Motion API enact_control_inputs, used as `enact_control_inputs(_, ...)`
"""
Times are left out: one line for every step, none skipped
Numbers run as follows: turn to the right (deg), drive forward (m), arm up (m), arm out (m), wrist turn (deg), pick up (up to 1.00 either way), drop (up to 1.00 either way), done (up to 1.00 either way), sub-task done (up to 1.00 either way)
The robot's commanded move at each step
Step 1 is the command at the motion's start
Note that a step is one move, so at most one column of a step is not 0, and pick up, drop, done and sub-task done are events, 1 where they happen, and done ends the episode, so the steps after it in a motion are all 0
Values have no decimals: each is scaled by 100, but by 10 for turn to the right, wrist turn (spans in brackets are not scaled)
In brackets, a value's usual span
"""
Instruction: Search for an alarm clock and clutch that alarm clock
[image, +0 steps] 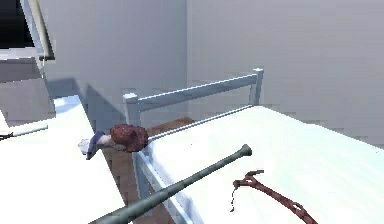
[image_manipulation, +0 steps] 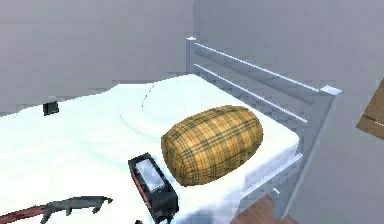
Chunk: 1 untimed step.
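both views downward, close, sharing bed (image: 300, 140)

White bed (image_manipulation: 90, 125) bearing plaid pillow (image_manipulation: 212, 146), dark box (image_manipulation: 152, 185)

Pillow (image_manipulation: 212, 145) yellow plaid; bedsheet (image_manipulation: 90, 125) white; bed frame (image_manipulation: 323, 130) pale grey.

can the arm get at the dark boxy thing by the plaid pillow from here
Probably yes: the dark boxy thing lies on top of the bed on the arm's side, nothing over it. The plaid pillow sits close beside it and may crowd the approach.
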Motion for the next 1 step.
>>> enact_control_inputs(0,0,10,0,0,0,0,0,0)
